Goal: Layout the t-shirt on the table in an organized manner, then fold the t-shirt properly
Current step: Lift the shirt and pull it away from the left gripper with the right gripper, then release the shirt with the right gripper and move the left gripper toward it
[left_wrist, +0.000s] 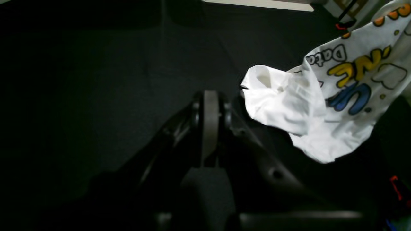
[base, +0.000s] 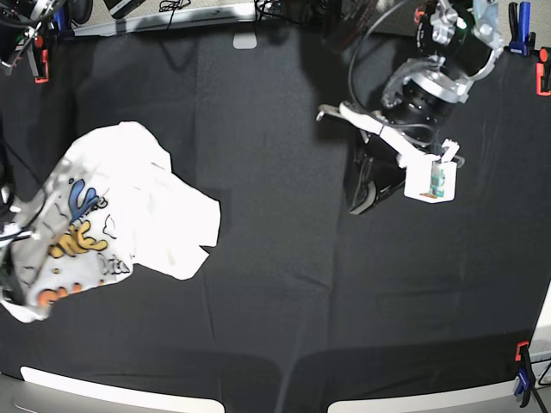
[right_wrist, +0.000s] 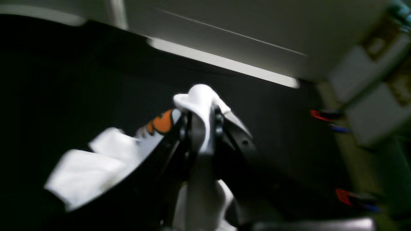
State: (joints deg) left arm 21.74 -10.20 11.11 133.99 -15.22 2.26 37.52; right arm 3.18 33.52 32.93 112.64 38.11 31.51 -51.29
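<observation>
Overhead, one black-draped desk (base: 284, 284) is seen, with one t-shirt (base: 120, 206) crumpled at its edge. A white fold is pinched by the right fingers (right_wrist: 202, 110); the left fingers (left_wrist: 210, 106) are closed, empty, well apart.

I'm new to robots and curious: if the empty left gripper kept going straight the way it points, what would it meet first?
Probably just the table; the left gripper aims past the t-shirt, though depth is unclear.

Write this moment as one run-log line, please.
phase: layout | right gripper: shut on t-shirt, lifting its edge | left gripper: shut, empty, above table | shirt: bunched, unfolded
</observation>
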